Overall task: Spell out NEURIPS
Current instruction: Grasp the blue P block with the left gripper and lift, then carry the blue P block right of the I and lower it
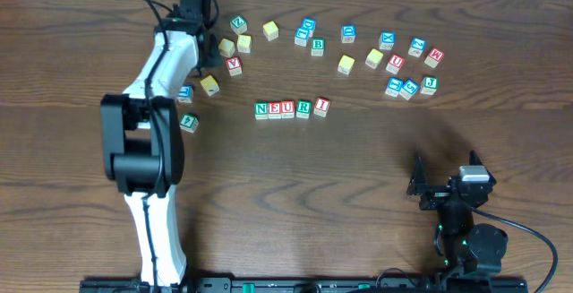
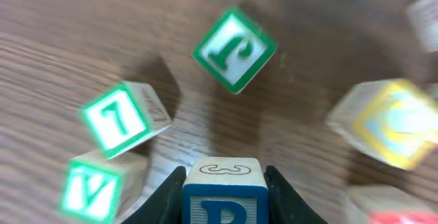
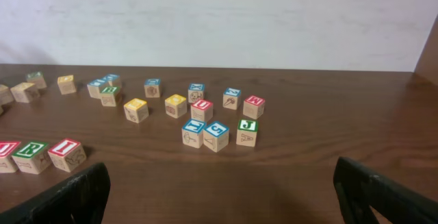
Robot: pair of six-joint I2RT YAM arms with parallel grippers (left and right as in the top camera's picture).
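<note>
"Row [image 1: 288,108] is reading NEURI; where is the P block [image 2: 224,203] sitting?"
"Left hand [image 1: 195,11] is gripping it, well left of the I block [image 1: 321,107]; right hand [image 3: 222,196] is hanging open."

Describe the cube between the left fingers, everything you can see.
The blue P cube is pale wood with rounded edges. One face has a blue border and a blue P, cropped by the frame; the adjoining face carries a thin line drawing on bare wood. The black fingers clamp two opposite sides. Neighbouring cubes stand apart from it. Whether it rests on the table cannot be told.
</note>
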